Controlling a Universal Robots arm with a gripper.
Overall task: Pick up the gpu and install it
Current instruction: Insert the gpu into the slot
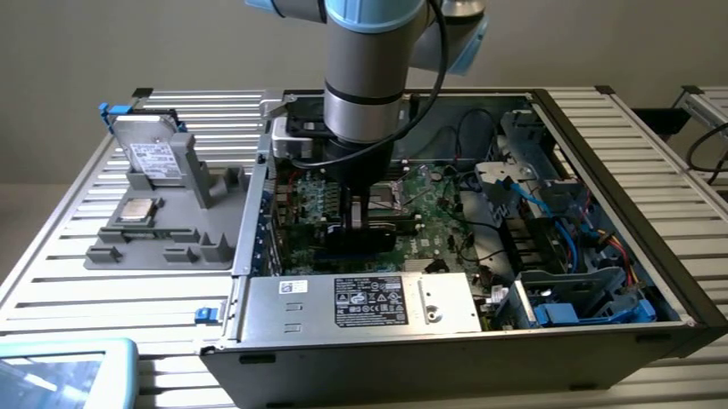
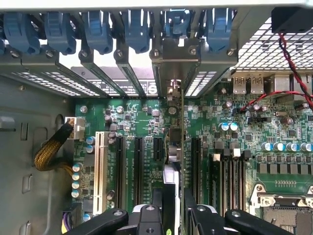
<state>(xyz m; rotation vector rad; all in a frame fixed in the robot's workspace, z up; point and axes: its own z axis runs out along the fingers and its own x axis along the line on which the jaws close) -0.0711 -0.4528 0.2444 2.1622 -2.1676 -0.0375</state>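
Observation:
The gpu (image 1: 361,232) is a black card standing on edge over the green motherboard (image 1: 438,200) inside the open computer case (image 1: 615,162). My gripper (image 1: 361,215) reaches straight down into the case and is shut on the gpu. In the wrist view the gpu (image 2: 182,122) appears edge-on as a thin line between two long black expansion slots (image 2: 138,166). Its silver bracket (image 2: 175,54) sits up against the case's rear slot openings. The black fingers (image 2: 157,208) of my gripper (image 2: 174,211) clamp the card from both sides. Whether the card's edge is seated in a slot is hidden.
Blue retaining clips (image 2: 98,29) line the rear slot openings. A silver power supply (image 1: 353,302) fills the case's near side, with blue drive bays and cables (image 1: 569,256) at the exterior view's right. A grey holder (image 1: 170,221) with a drive (image 1: 153,158) stands at the left.

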